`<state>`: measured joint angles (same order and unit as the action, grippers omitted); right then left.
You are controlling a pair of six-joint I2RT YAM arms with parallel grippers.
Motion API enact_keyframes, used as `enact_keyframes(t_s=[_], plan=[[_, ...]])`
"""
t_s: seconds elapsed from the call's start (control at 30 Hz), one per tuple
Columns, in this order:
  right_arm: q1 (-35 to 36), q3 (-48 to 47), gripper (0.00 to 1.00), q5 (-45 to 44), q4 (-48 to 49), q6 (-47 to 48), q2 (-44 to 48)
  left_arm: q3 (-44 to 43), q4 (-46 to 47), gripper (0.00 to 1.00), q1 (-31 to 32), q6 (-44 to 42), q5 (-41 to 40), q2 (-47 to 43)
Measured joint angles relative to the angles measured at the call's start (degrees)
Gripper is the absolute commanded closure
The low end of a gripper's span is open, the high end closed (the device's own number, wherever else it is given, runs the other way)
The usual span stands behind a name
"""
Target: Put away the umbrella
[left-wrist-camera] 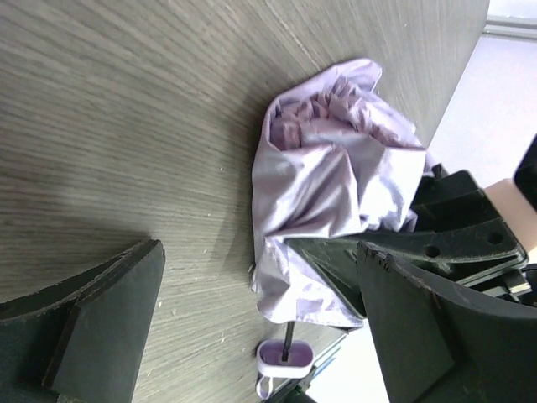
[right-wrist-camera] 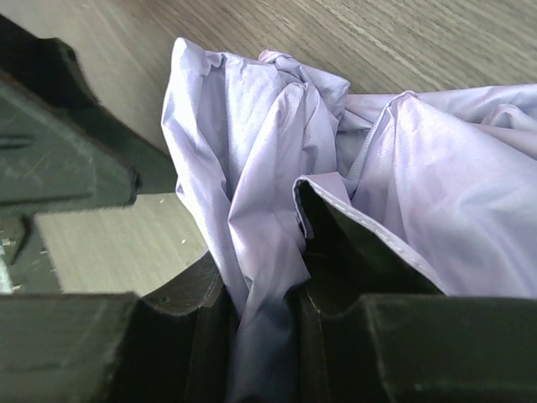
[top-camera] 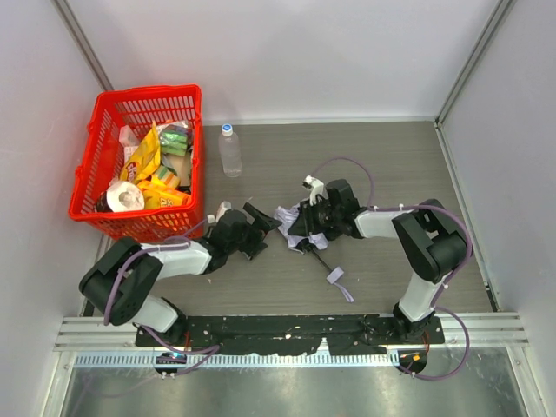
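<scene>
Right now the umbrella (top-camera: 298, 228) is lying crumpled near the middle of the desk (top-camera: 391, 156), its strap (top-camera: 339, 282) trailing toward the near edge. The right gripper (right-wrist-camera: 260, 336) is pinching a fold of the lavender canopy, its fingers (right-wrist-camera: 419, 348) standing nearly closed with fabric bunching up between them. The left gripper (top-camera: 265, 221) is gaping wide on the umbrella's left side, holding nothing. Its fingers (left-wrist-camera: 101, 319) seem to be sitting just clear of the cloth, though the angle is making that hard to confirm.
</scene>
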<state>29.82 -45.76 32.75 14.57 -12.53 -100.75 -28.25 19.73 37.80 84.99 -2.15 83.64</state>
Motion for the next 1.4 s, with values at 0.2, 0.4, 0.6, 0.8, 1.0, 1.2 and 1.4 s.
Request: enact_keyframes(t_s=[0.2,0.4,0.6,0.8,1.0,1.2,1.4], plan=[[-4.4,3.7,0.99,10.5,6.5,-4.5,-0.6,-1.3,5.5,0.00,1.3,0.1,-2.1,4.4],[-5.0,4.3,0.99,14.0,6.7,-5.7,-0.7,-5.4,10.9,0.00,5.3,0.0,-6.3,10.8],[-5.7,4.2,0.99,16.0,6.6,-6.2,-0.9,-8.3,10.6,0.02,8.0,1.9,-11.6,13.5],[-6.1,4.1,0.99,17.7,7.1,-6.9,-1.4,-12.3,13.3,0.31,8.5,3.7,-13.4,19.3],[-6.6,4.1,0.99,17.7,7.2,-7.2,-1.4,-12.1,15.4,0.79,8.6,1.9,-14.2,21.3],[-6.3,4.0,0.31,14.3,4.2,-6.9,0.2,-12.0,14.9,1.00,8.7,0.9,-14.1,21.2],[-4.7,4.2,0.24,3.3,-6.6,-6.1,11.5,-12.2,11.7,1.00,8.7,0.6,-12.9,20.0]])
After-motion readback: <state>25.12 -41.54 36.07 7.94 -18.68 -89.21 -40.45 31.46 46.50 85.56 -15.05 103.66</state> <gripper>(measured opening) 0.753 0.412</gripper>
